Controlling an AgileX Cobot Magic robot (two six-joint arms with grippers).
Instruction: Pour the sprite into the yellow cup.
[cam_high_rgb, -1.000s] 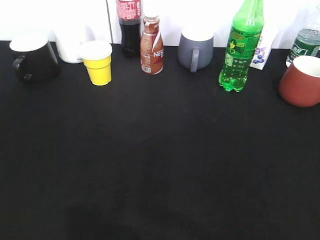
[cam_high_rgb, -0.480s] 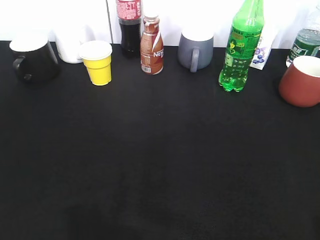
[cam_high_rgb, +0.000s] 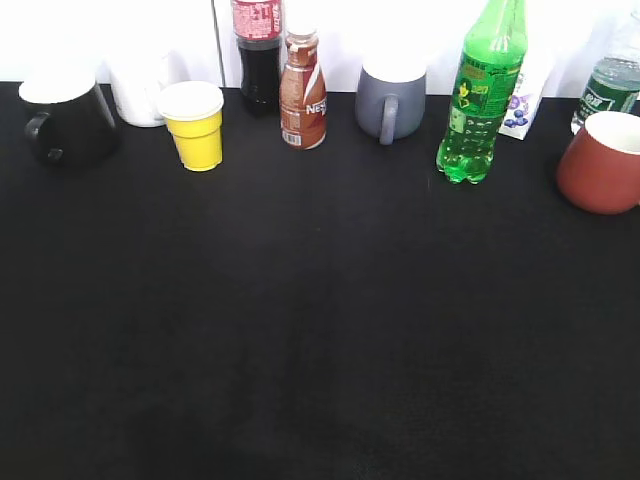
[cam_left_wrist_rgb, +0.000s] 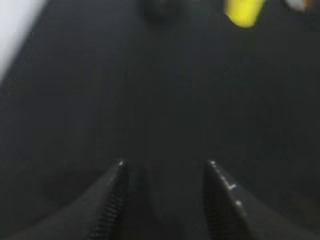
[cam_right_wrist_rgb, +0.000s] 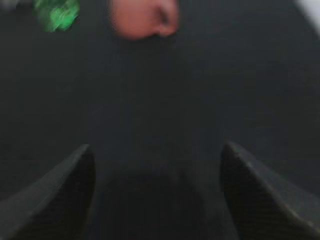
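Note:
The sprite (cam_high_rgb: 477, 95), a tall bright-green bottle with a green-yellow label, stands upright at the back right of the black table. Its base shows blurred at the top left of the right wrist view (cam_right_wrist_rgb: 56, 13). The yellow cup (cam_high_rgb: 195, 125) stands upright at the back left, and shows at the top of the left wrist view (cam_left_wrist_rgb: 243, 12). My left gripper (cam_left_wrist_rgb: 165, 164) is open and empty over bare black cloth. My right gripper (cam_right_wrist_rgb: 157, 150) is open wide and empty. Neither gripper shows in the exterior view.
Along the back stand a black mug (cam_high_rgb: 65, 120), a white mug (cam_high_rgb: 140, 90), a dark cola bottle (cam_high_rgb: 258, 55), a brown drink bottle (cam_high_rgb: 302, 92), a grey mug (cam_high_rgb: 390, 100), a small carton (cam_high_rgb: 525, 100), a clear bottle with a dark green label (cam_high_rgb: 610, 85) and a reddish-brown cup (cam_high_rgb: 602, 162) (cam_right_wrist_rgb: 142, 17).

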